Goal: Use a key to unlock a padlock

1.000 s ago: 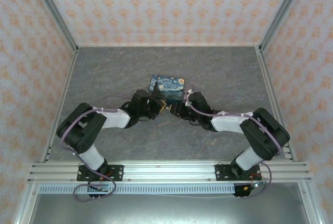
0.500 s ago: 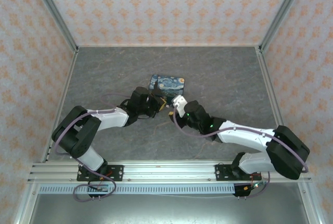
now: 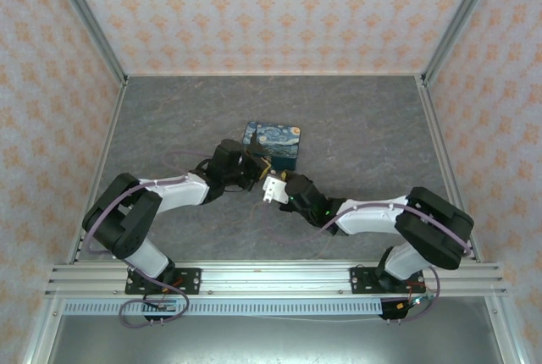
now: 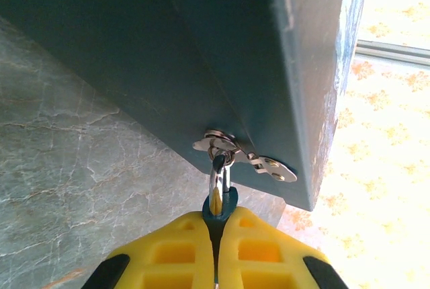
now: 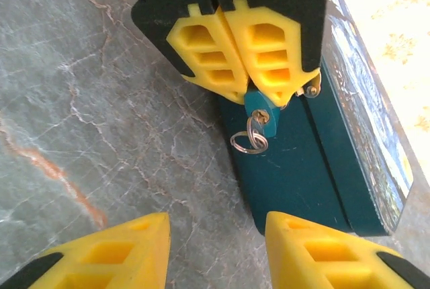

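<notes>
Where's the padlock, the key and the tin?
padlock (image 5: 258,104): right wrist view, its teal body.
key (image 5: 263,118): right wrist view, its head at the padlock's bottom.
tin (image 5: 295,168): right wrist view, its dark side wall.

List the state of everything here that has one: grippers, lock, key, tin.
left gripper: shut on the padlock body.
right gripper: open, holding nothing.
padlock: shackle through the tin's latch; locked or not, cannot tell.
key: appears seated in the padlock's keyhole, ring hanging free.
tin: lid closed, latch down.
</notes>
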